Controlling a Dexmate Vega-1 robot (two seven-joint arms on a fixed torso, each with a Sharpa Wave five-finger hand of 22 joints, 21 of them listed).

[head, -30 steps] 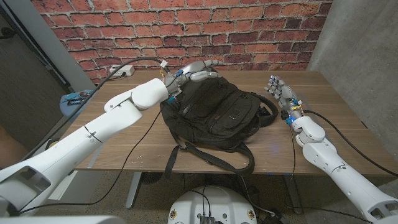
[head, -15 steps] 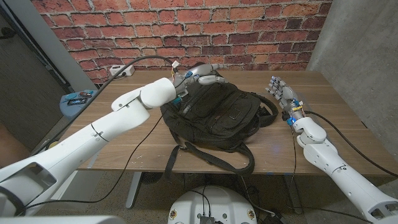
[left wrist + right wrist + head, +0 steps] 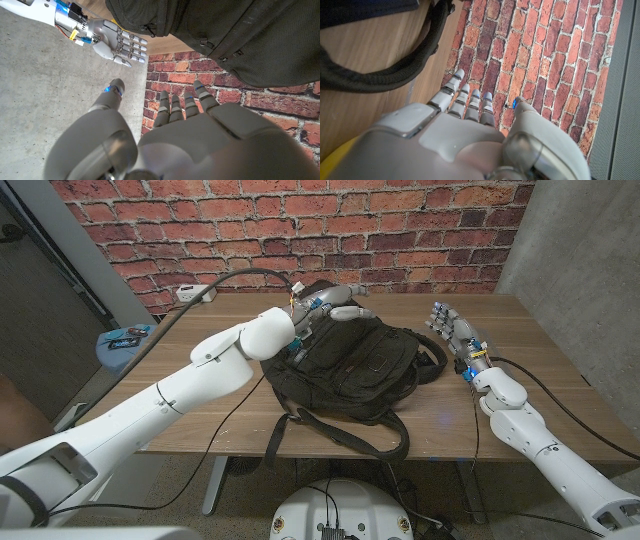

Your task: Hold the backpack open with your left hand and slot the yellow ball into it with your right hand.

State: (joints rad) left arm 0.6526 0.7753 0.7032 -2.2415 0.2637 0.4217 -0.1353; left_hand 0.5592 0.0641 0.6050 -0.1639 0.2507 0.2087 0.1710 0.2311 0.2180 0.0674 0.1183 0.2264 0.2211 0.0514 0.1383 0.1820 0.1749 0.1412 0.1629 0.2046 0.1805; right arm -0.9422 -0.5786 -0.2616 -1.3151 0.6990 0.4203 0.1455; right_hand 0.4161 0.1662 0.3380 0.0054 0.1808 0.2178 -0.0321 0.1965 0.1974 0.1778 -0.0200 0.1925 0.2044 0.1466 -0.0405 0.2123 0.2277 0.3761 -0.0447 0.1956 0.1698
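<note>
The black backpack [image 3: 355, 365] lies in the middle of the table, its straps trailing toward the front edge. My left hand [image 3: 338, 298] hovers over the bag's far top end with fingers stretched out and nothing in them; the left wrist view shows the hand [image 3: 175, 130] empty above the backpack [image 3: 240, 35]. My right hand [image 3: 452, 328] stands to the right of the bag, fingers straight and apart, holding nothing. In the right wrist view a sliver of the yellow ball [image 3: 332, 157] shows beside that hand [image 3: 465, 135], close to a backpack strap [image 3: 380, 75].
A white power strip [image 3: 195, 293] lies at the table's far left by the brick wall. A blue object [image 3: 125, 337] sits off the left edge. A black cable [image 3: 215, 425] crosses the table's front left. A grey wall stands to the right.
My left arm has swung rightward and slightly nearer, carrying the hand from the bag's far left corner over its top. The right hand has stayed in place.
</note>
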